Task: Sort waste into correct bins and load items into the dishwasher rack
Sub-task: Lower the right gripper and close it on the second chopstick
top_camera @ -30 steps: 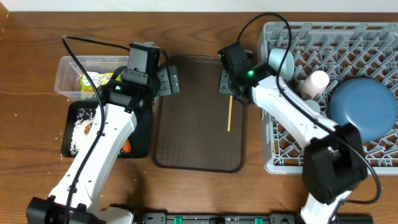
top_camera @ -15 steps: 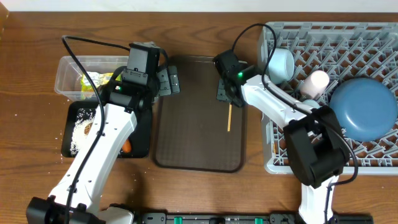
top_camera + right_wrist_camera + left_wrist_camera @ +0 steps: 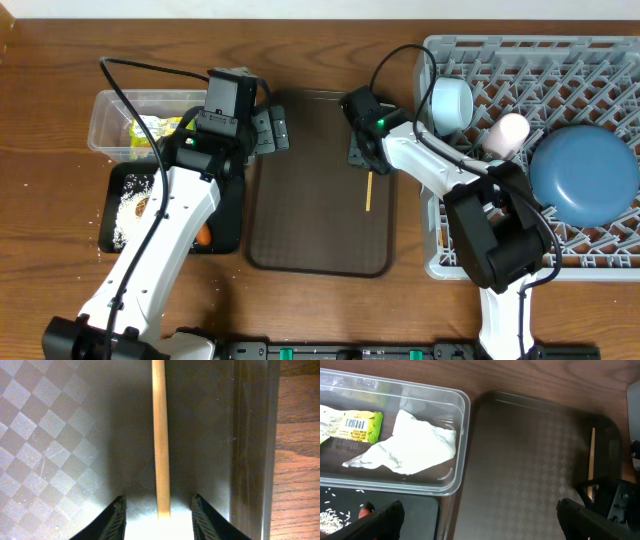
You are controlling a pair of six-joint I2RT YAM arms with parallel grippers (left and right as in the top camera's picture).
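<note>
Over the dark brown serving tray, the right fingers stand partly spread on either side of a single wooden chopstick. A gap shows on each side, and the stick lies flat near the tray's right rim. The left fingers, spread wide and holding nothing, hover at the tray's left edge beside the clear tub, which holds the crumpled white napkin and the yellow-green wrapper. White rice and an orange carrot stick lie in the black tray just beside the tub. The grey dishwasher rack, on the wooden bench, carries the blue plate and pink cup.
</note>
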